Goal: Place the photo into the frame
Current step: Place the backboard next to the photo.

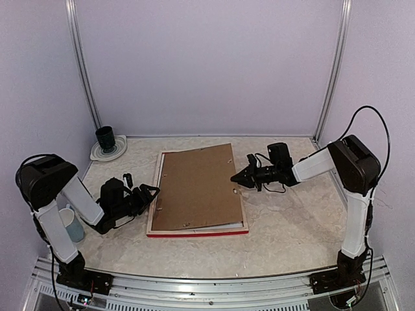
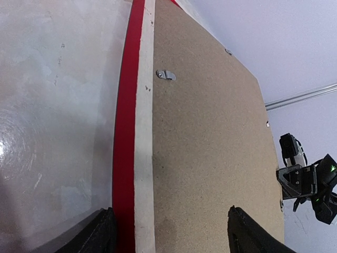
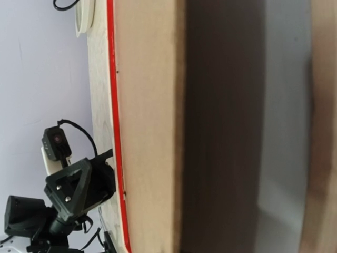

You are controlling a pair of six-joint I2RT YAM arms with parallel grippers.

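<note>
The frame [image 1: 194,232] lies face down in the middle of the table, its red edge [image 2: 126,132] and pale wood back showing. A plain brown backing board [image 1: 194,191] covers its opening, so the photo is hidden. My left gripper [image 1: 148,192] is open at the frame's left side, and in the left wrist view its fingertips straddle the frame's rail and the board's edge [image 2: 171,237]. My right gripper [image 1: 238,177] is shut, with its tip at the board's right edge, about midway along. Seen from the right wrist, the board [image 3: 147,132] is a strip left of the middle, with a dark shadow beside it.
A black cup [image 1: 106,139] stands on a white plate [image 1: 97,154] at the back left corner. A pale blue cup [image 1: 73,223] sits beside the left arm. Small metal clips [image 2: 166,75] are on the backing board, near its edges. Purple walls enclose the table.
</note>
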